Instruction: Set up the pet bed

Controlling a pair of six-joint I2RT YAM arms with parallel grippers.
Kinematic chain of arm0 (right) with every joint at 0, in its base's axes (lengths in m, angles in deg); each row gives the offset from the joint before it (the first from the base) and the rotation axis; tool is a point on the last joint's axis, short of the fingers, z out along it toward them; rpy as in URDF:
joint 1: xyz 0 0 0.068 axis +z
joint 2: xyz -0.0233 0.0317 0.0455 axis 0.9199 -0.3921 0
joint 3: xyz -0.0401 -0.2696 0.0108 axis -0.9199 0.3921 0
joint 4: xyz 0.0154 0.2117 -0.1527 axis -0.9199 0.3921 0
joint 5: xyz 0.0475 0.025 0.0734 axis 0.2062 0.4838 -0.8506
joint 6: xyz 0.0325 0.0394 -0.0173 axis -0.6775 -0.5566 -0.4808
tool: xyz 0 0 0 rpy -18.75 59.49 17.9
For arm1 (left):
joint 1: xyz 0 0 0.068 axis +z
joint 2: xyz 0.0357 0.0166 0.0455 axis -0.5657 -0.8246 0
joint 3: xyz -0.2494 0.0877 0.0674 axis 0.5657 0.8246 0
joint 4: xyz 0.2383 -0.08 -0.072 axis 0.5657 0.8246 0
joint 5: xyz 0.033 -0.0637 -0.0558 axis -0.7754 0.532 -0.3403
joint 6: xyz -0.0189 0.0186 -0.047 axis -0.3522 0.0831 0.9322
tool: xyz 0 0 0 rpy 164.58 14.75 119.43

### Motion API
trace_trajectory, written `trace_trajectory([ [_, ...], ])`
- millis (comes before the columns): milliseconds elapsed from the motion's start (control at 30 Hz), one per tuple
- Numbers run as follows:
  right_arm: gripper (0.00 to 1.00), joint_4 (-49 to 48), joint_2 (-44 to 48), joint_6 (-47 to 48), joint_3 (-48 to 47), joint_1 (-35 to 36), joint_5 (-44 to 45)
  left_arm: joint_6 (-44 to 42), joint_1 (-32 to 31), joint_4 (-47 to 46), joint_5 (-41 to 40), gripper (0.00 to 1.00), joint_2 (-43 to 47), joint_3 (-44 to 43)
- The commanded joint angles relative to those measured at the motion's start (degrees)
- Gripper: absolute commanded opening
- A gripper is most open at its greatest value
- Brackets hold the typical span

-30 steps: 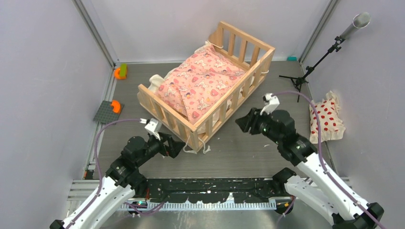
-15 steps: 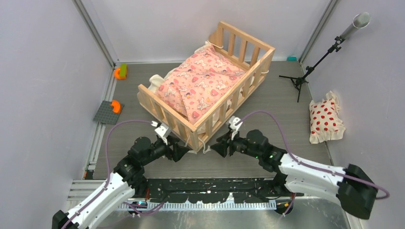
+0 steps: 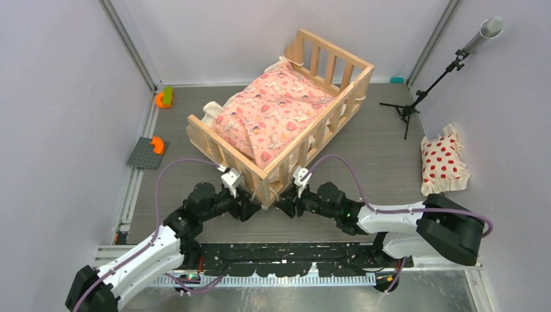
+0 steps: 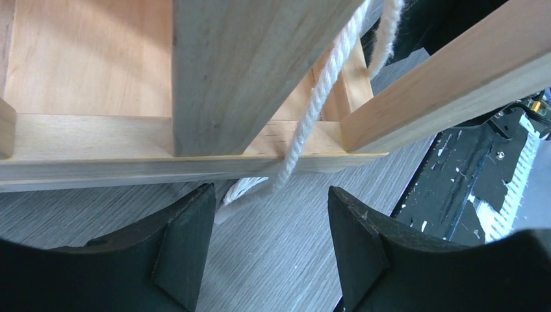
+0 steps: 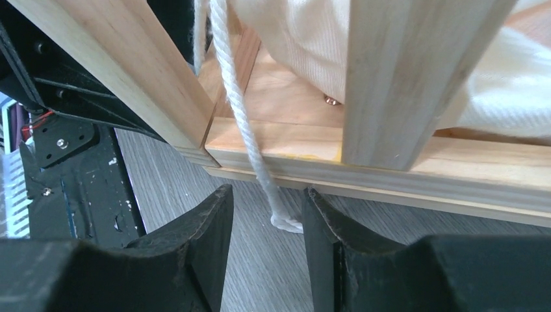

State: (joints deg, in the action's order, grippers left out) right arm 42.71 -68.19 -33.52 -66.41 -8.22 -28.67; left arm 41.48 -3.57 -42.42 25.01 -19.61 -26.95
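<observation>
Left fingers (image 4: 185, 240): apart, empty; tie cord (image 4: 312, 123) just ahead.
Right fingers (image 5: 208, 240): apart, cord end (image 5: 284, 223) in the gap, unpinched.
Care: centre each before closing, clear of pet bed (image 3: 262, 184) rail.

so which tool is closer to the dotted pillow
Right. The right tool is at the bed's near corner, with the pillow off to its right; the left tool is just left of that corner, farther away.
</observation>
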Motion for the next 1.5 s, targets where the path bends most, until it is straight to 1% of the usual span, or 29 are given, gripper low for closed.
trace_trajectory([
  [0,0.47,-9.9,-3.0,0.9,0.1,1.0,2.0,-0.3,-0.5,-5.0,-1.6,0.63,-2.0,-1.0],
  [67,0.46,-11.6,-4.2,0.5,0.1,1.2,2.2,0.2,-0.6,-6.4,-2.0,0.59,-2.9,-0.9],
  [200,0.39,-14.5,-6.4,0.1,0.1,1.5,3.9,1.0,-0.6,-7.6,-3.5,0.44,-5.0,-1.0],
  [333,0.35,-18.3,-9.1,-0.7,0.1,1.7,4.6,1.3,-0.6,-9.9,-2.3,0.3,-6.2,-0.9],
  [400,0.28,-20.7,-10.5,-1.5,0.1,1.7,4.6,1.4,-0.6,-10.5,-1.4,0.21,-6.3,-0.9],
  [467,0.16,-22.5,-11.8,-2.6,0.2,1.8,4.6,1.5,-0.7,-10.3,-0.3,0.12,-6.2,-1.0],
  [567,0.02,-26.4,-13.2,-4.1,1.3,1.8,3.2,2.2,-0.7,-8.5,1.4,0.01,-5.3,-1.4],
  [633,0.01,-27.8,-12.8,-5.5,2.6,1.9,3.4,3.8,-0.7,-6.9,1.4,0.0,-3.2,-1.4],
  [700,0.01,-26.4,-10.6,-6.7,3.7,2.4,3.8,6.5,-0.7,-4.6,0.9,0.0,-0.4,-1.4],
  [767,0.01,-21.3,-7.3,-7.5,3.8,3.1,3.9,7.2,-0.7,-0.7,1.4,0.0,2.8,-2.1],
  [900,0.01,-7.5,0.3,-6.9,2.4,6.0,3.6,8.1,-0.8,9.0,3.2,0.0,8.8,-4.9],
  [1000,0.01,-1.4,5.0,-7.2,2.1,7.3,4.5,10.8,-1.4,10.9,5.6,0.0,11.4,-5.3],
  [1100,0.01,6.7,9.1,-8.0,0.9,8.0,4.6,13.2,-1.9,12.4,7.9,0.0,10.8,-5.8],
  [1233,0.01,13.1,12.4,-9.8,-0.4,8.7,4.1,15.7,-3.6,14.2,8.8,0.0,9.3,-6.7],
  [1333,0.01,16.2,13.5,-12.0,-1.2,9.1,3.2,16.9,-5.0,14.8,10.0,0.0,8.6,-7.2],
  [1467,0.01,16.7,13.5,-13.0,-1.3,10.0,1.5,17.3,-7.6,14.8,10.4,0.0,8.7,-7.2],
])
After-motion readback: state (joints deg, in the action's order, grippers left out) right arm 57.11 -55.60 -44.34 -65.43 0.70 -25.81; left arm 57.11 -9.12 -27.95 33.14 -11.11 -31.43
